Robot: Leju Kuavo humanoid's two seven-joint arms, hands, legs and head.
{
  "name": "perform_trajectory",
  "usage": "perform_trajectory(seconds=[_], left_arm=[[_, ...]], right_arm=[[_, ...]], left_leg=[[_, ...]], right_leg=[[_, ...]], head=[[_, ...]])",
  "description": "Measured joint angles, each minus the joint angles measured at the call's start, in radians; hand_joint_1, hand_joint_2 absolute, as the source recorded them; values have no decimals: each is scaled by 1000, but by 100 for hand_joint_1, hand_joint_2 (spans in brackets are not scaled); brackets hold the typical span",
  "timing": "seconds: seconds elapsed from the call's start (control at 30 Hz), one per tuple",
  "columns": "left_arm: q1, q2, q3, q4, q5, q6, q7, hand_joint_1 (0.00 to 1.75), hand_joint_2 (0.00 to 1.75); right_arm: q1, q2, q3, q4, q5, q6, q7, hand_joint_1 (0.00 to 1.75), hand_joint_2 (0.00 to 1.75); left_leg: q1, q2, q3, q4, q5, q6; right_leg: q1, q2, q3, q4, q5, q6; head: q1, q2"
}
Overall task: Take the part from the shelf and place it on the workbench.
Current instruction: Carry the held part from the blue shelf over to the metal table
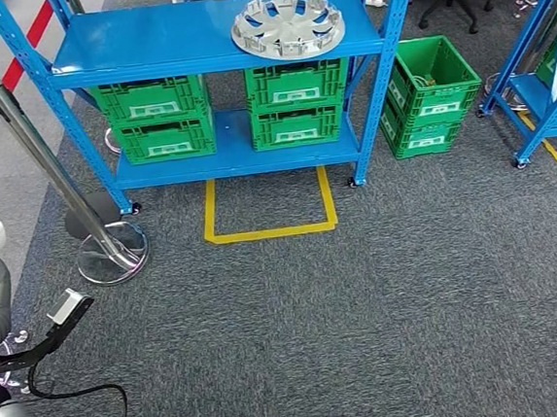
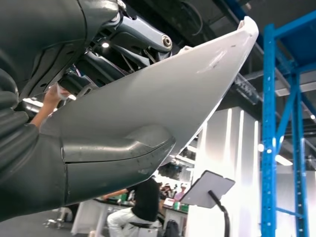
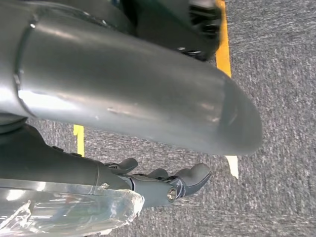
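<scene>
Grey carpet is fronting the blue shelf (image 1: 209,39), where the light, stiff part (image 1: 288,24) is awaiting a rim grasp; right hand (image 3: 164,182) is hanging with fingers loosely extended, holding nothing, left hand (image 2: 111,163) holding a long white curved panel.

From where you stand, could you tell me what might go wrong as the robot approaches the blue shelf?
The left hand grips a long white curved panel; it could strike the leaning chrome barrier post close by on that side. The round silver wheel cover lies near the front edge of the blue metal shelf, so a clumsy reach might push it off.
</scene>
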Motion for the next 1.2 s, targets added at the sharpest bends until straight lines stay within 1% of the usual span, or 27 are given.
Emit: perform_trajectory(seconds=[0.03, 0.07, 0.13, 0.17, 0.2, 0.23, 0.3, 0.33, 0.37, 0.43, 0.47, 0.5, 0.53, 0.57, 0.6, 0.67, 0.7, 0.73, 0.8, 0.87, 0.93, 1.0, 1.03, 1.07, 1.1, 1.17, 1.2], left_arm=[[1, 0, 0, 0, -2, -1, 0, 175, 175], [2, -1, 0, 0, -3, -2, 0, 175, 175], [3, -2, 0, 0, -5, -4, 0, 175, 175], [3, -2, 0, 0, -6, -5, 0, 175, 175], [3, -2, 0, 0, -6, -6, 0, 175, 175], [3, -1, 1, 0, -7, -6, 0, 175, 175], [5, 0, 1, 0, -7, -5, 0, 175, 175], [6, 0, 2, 0, -7, -5, 0, 175, 175], [6, 1, 3, 0, -7, -4, 0, 175, 175], [7, 2, 4, 0, -7, -4, 0, 175, 175], [7, 3, 4, 0, -7, -5, 0, 175, 175], [7, 3, 4, 0, -7, -5, 0, 175, 175], [7, 3, 4, 0, -7, -6, 0, 175, 175], [7, 3, 4, 0, -7, -7, 0, 175, 175], [7, 3, 4, 0, -7, -7, 0, 175, 175], [6, 3, 4, 0, -7, -7, 0, 175, 175], [5, 3, 4, -1, -7, -7, 0, 175, 175], [4, 3, 4, -1, -7, -7, 0, 175, 175], [4, 3, 4, -2, -7, -7, 0, 175, 175], [4, 3, 4, -2, -7, -8, 0, 175, 175], [4, 3, 4, -3, -7, -9, 1, 175, 175], [5, 2, 4, -3, -7, -10, 1, 175, 175], [6, 1, 4, -3, -7, -10, 2, 175, 175], [7, 1, 4, -3, -7, -10, 2, 175, 175], [9, 1, 4, -3, -6, -10, 2, 175, 175], [11, 1, 4, -3, -5, -10, 2, 175, 175], [12, 1, 4, -4, -4, -10, 2, 175, 175]], right_arm=[[1, 0, 0, 0, 0, 0, 0, 0, 0], [1, 0, 0, 0, 0, 0, 0, 0, 0], [0, 0, -1, 0, 1, 0, 0, 0, 0], [-1, 0, -1, 0, 2, 0, -1, 0, 0], [-2, 1, -1, 0, 2, 0, -1, 0, 0], [-2, 1, -1, 0, 3, 0, -2, 0, 0], [0, 1, -2, 0, 3, 0, -2, 0, 0], [0, 1, -4, 0, 4, 0, -3, 0, 0], [1, 1, -5, 0, 4, 0, -3, 0, 0], [1, 1, -7, 0, 6, 0, -3, 0, 0], [1, 1, -8, 0, 7, 0, -3, 0, 0], [2, 1, -8, 0, 8, 0, -3, 0, 0], [2, 1, -9, 0, 8, 0, -3, 0, 0], [2, 1, -9, 0, 9, 0, -3, 0, 0], [2, 1, -10, 0, 10, 0, -3, 0, 0], [0, 2, -10, 0, 10, 0, -3, 0, 0], [-1, 3, -10, 0, 10, 0, -3, 0, 0], [-1, 3, -10, 0, 10, 0, -3, 0, 0], [-2, 4, -11, 0, 11, 0, -3, 0, 0], [-1, 4, -11, 0, 12, 0, -3, 0, 0], [-2, 4, -11, 0, 12, 0, -3, 0, 0], [-1, 4, -11, 0, 12, 0, -2, 0, 0], [0, 4, -12, 0, 12, 0, -2, 0, 0], [1, 4, -12, 0, 12, 0, -2, 0, 0], [2, 4, -12, 0, 12, 0, -2, 0, 0], [1, 4, -13, 0, 11, 0, -2, 0, 0], [0, 4, -13, 0, 10, 1, -3, 0, 0]], left_leg=[[1, 0, -2, 0, 2, -2], [3, 0, -3, 1, 3, -5], [7, -1, -4, 3, 6, -14], [7, -2, -5, 6, 7, -21], [6, -3, -5, 7, 8, -29], [5, -3, -6, 8, 10, -36], [7, -4, -6, 6, 16, -49], [9, -4, -9, 10, 11, -54], [11, -4, -17, 30, -8, -57], [11, -3, -55, 129, -79, -60], [10, -3, -81, 200, -117, -60], [9, -3, -103, 260, -143, -59], [8, -3, -112, 294, -152, -57], [7, -3, -104, 289, -142, -52], [5, -3, -76, 246, -115, -46], [-3, -3, -4, 117, -59, -28], [-6, -3, 21, 67, -47, -22], [-9, -3, 33, 40, -45, -17], [-11, -3, 34, 26, -49, -14], [-9, -3, 35, 20, -46, -9], [-5, -1, 36, 15, -43, -2], [-6, 0, 33, 15, -43, 0], [-6, 0, 33, 15, -42, 1], [-6, 0, 33, 15, -42, 0], [-6, -1, 34, 15, -42, 0], [-7, -2, 36, 15, -41, -2], [-8, -2, 36, 17, -41, -6]], right_leg=[[-3, 0, -7, 20, -1, 3], [-5, -1, 7, -2, 19, 6], [-11, -1, 79, -136, 82, 10], [-11, 2, 113, -201, 105, 9], [-11, 4, 133, -243, 116, 4], [-9, 6, 139, -258, 117, -3], [-6, 8, 134, -256, 122, -23], [-5, 7, 135, -256, 127, -32], [-5, 6, 135, -257, 132, -41], [-3, 3, 135, -258, 140, -54], [-1, 3, 132, -257, 141, -57], [3, 2, 129, -257, 143, -59], [6, 2, 127, -256, 143, -60], [10, 2, 127, -256, 143, -60], [13, 2, 128, -256, 143, -61], [19, 3, 129, -255, 142, -60], [22, 3, 127, -253, 141, -58], [23, 3, 124, -251, 141, -55], [23, 2, 118, -250, 141, -47], [20, 1, 109, -237, 127, -35], [16, 2, 68, -153, 75, -24], [12, 1, 6, -22, 17, -16], [10, 1, -14, 18, 8, -14], [9, 1, -17, 23, 20, -13], [9, 1, -1, -11, 48, -14], [9, 1, 66, -147, 116, -19], [10, 1, 95, -205, 135, -23]], head=[[0, 0], [0, 0], [0, 0], [0, 0], [-1, 0], [-2, 0], [-5, 0], [-5, 0], [-6, 0], [-8, 0], [-8, 0], [-8, 0], [-8, 0], [-8, 0], [-8, 0], [-7, 0], [-7, 0], [-7, 0], [-7, 0], [-6, 0], [-3, 0], [-1, 0], [-1, 0], [-1, 0], [-1, 0], [-1, 0], [-2, 0]])
